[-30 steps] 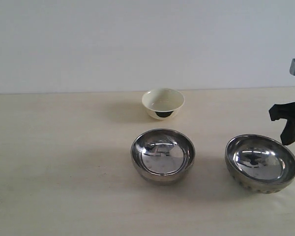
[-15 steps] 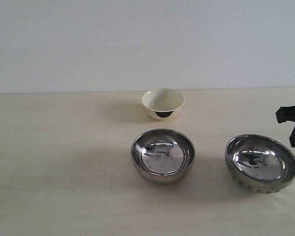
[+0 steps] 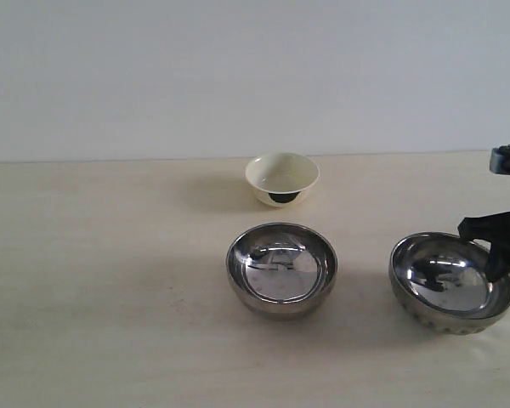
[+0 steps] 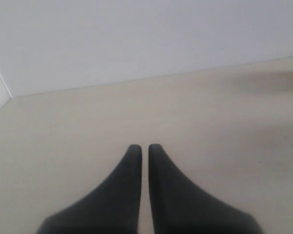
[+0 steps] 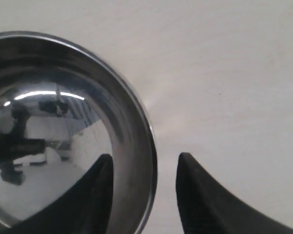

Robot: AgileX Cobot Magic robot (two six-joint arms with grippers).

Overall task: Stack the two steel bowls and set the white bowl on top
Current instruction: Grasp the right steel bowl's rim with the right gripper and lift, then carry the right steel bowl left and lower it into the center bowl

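Lower right of frame: right gripper (image 5: pixel 145 157) spread, straddling rim of right steel bowl (image 3: pixel 442 285). Mid-frame sits centre steel bowl (image 3: pixel 281 268), white bowl (image 3: pixel 282 177) above it, apart; left gripper (image 4: pixel 143 147) pressed together over table (image 4: pixel 63 146)

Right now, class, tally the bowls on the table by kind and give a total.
Steel bowls: 2
White bowl: 1
Total: 3
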